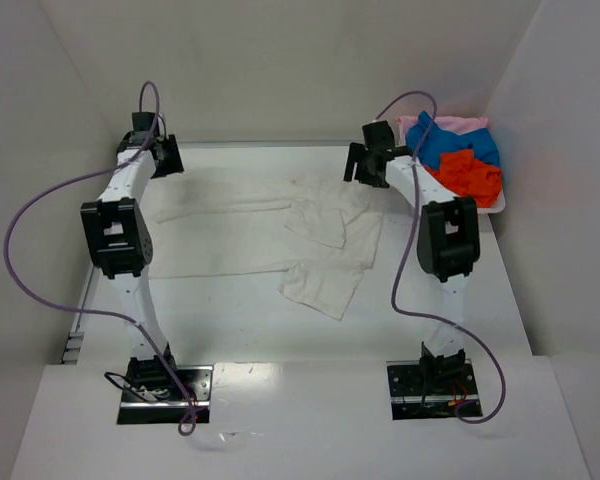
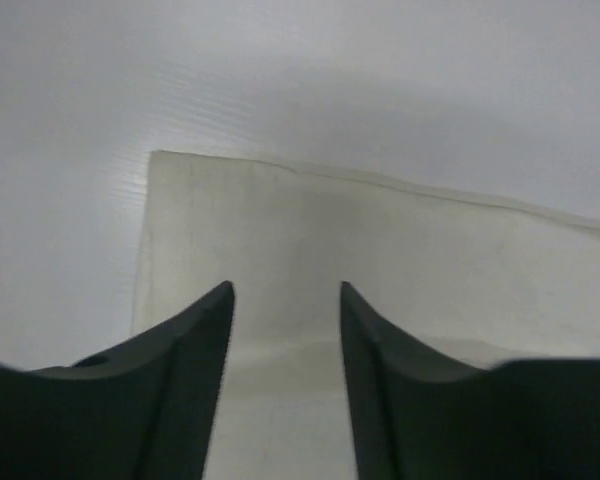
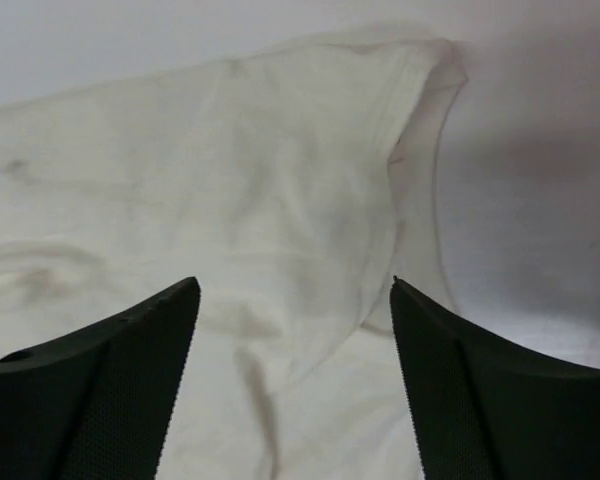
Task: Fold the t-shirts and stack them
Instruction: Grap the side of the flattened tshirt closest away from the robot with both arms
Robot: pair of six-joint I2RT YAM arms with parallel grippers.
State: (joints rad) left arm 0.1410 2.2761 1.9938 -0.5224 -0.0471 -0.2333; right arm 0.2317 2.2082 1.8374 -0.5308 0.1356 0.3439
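T-shirts check-in: the large plain off-white cloth t-shirt [image 1: 325, 245] is laid out on the flat white table [image 1: 230, 320], left of the shallow white plastic tray [image 1: 497, 208]. The bright blue t-shirt [image 1: 450, 140], orange-red t-shirt [image 1: 472, 175] and pale pink t-shirt [image 1: 460, 124] are heaped in that tray, none folded yet.

Both my grippers are let go and carrying nothing. My left gripper [image 2: 286, 290] hangs with its jaws parted over the shirt's straight hem corner, at the end farthest from the tray. My right gripper [image 3: 295, 285] has its jaws spread wide above a shoulder corner at the end nearest the tray.

Stuff I reckon could bite me from here:

- The tray end of the shirt is rumpled, with flaps lying over each other. If I pinch there I might catch only the top layer, and the fold would come out lopsided.
- The hem end is neat and flat against the table. Come down too shallow and my fingers may skate over it and grab nothing.
- If one arm lifts before the other, the cloth gets dragged and skews.
- It's pale cloth on a pale table, so the edges are easy to misjudge.
- My right arm sits close beside the tray, so a wide swing could knock the coloured heap.
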